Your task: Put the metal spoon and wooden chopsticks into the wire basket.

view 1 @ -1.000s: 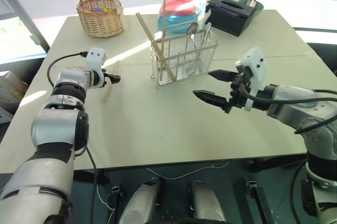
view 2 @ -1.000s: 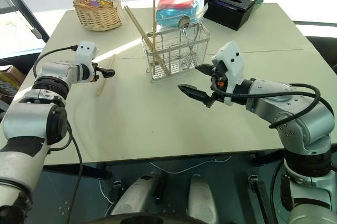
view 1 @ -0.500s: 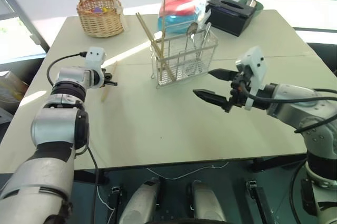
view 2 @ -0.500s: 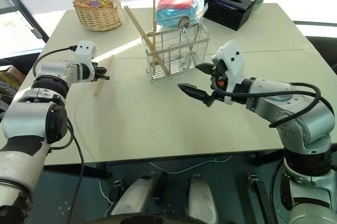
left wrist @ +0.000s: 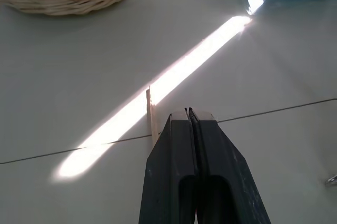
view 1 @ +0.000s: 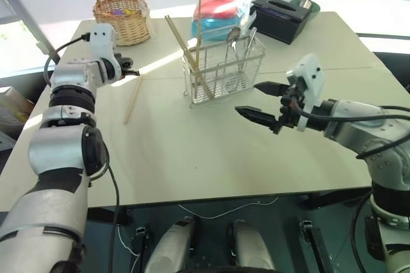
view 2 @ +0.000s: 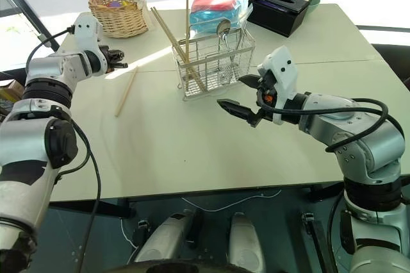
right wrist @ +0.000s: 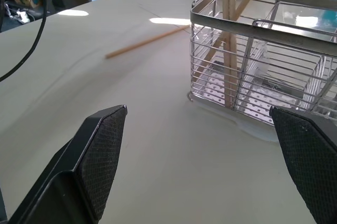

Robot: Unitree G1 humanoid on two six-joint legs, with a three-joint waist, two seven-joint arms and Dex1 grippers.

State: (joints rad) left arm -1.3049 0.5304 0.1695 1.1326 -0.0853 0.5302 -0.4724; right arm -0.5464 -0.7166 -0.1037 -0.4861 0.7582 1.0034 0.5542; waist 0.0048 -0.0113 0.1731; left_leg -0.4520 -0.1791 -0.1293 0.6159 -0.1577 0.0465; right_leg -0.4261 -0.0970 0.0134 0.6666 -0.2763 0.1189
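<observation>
left gripper shut, empty | 1 pale-tan chopstick flat on table

I see strong daylight from the far windows, laying a glaring streak across the tabletop. The far background washes out; close up, my view stays sharp.

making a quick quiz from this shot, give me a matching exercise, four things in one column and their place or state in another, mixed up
1. loose chopstick
2. metal spoon
3. left gripper
4. right gripper

a. jaws wide open, nothing between them
b. standing in the wire basket
c. lying flat on the table
d. shut, holding nothing, above the table

Pairs: 1-c, 2-b, 3-d, 4-a
</observation>
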